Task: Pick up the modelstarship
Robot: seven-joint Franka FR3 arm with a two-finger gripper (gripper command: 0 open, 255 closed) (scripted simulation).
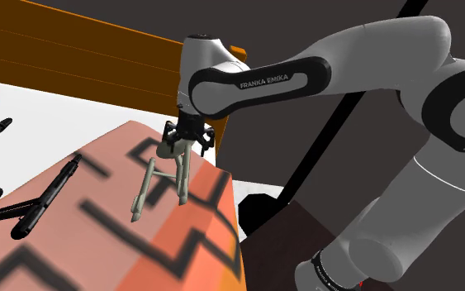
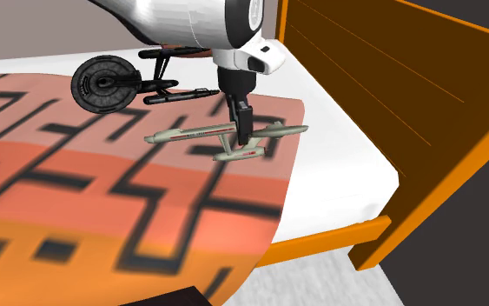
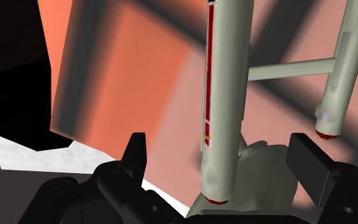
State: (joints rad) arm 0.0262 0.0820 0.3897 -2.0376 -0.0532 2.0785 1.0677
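— Where is the model starship point(image 1: 179, 178) point(image 2: 194, 133) point(image 3: 225, 95) found?
— It is seen on the bed point(image 2: 338, 148), over the orange-and-pink patterned blanket point(image 1: 98, 240) point(image 2: 60, 174) near its edge, between the jaws of the gripper point(image 1: 185, 149) point(image 2: 241, 130) point(image 3: 222, 153). Whether the blanket is touched cannot be told.
— How are the jaws set?
— They are spread wide. Blanket is seen between one jaw and the pale grey ship, so no grip is shown. A black model point(image 1: 45, 198) point(image 2: 108, 84) is laid well apart.
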